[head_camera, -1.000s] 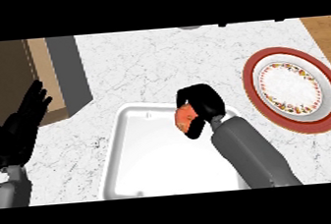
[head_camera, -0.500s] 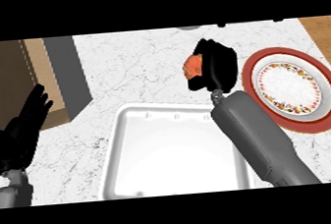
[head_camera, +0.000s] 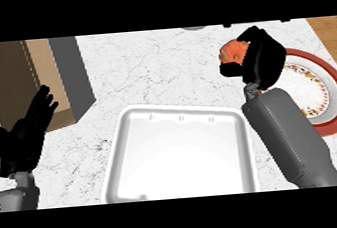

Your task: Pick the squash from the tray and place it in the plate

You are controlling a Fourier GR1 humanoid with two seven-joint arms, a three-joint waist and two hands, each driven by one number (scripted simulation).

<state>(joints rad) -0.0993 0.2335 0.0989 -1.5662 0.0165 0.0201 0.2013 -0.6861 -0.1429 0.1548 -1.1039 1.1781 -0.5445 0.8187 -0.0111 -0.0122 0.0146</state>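
right now our right hand (head_camera: 260, 61) is curled around the squash (head_camera: 233, 51), an orange lump that peeks out on the hand's left side, so we are holding it up off the counter (head_camera: 160, 71) and clear of the tray (head_camera: 181, 155). we have it just beside the plate (head_camera: 324, 81), at the plate's left edge, not yet over its patterned middle. the white tray below has nothing in it, which fits the pick being done; what is left, as we judge it, is to carry the squash a little further right and set it down. the hand hides part of the squash, so we cannot say how it sits in the fingers. our left hand (head_camera: 21, 135) rests open near the left edge, fingers up, out of the way beside the wooden box (head_camera: 20, 77). we would watch the plate's raised rim when lowering.
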